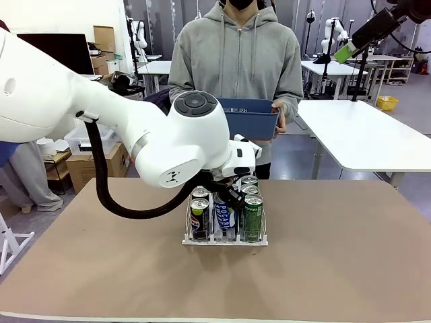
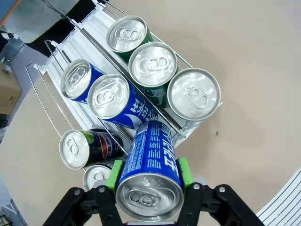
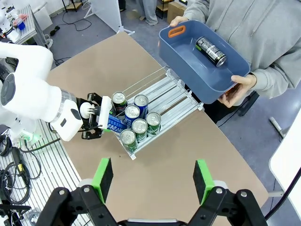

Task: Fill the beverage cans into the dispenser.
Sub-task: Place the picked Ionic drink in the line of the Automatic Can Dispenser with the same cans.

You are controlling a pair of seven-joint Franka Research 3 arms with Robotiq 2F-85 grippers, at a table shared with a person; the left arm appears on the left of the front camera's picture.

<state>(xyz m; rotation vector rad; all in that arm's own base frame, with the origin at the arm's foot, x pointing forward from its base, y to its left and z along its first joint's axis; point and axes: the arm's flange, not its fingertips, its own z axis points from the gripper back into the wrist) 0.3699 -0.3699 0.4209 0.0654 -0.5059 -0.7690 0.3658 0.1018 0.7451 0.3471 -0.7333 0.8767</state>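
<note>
Presently the held can, a blue-and-white one, is tilted with its silver top up toward the wrist and its base aimed down at the front of the dispenser. The base is by the middle lane, where two blue cans stand. Contact with them or with the lane cannot be told. The tilt probably serves to bring the base in first over the wire dividers. Green cans fill one outer lane and black cans stand in the other, so each lane keeps one sort. The left gripper is clamped on the held can, its green pads across the body just below the top. Beyond the dispenser a person holds a blue bin with one black can lying in it, likely next in line. The right gripper hangs high over the table, jaws wide and empty, clear of the work.
</note>
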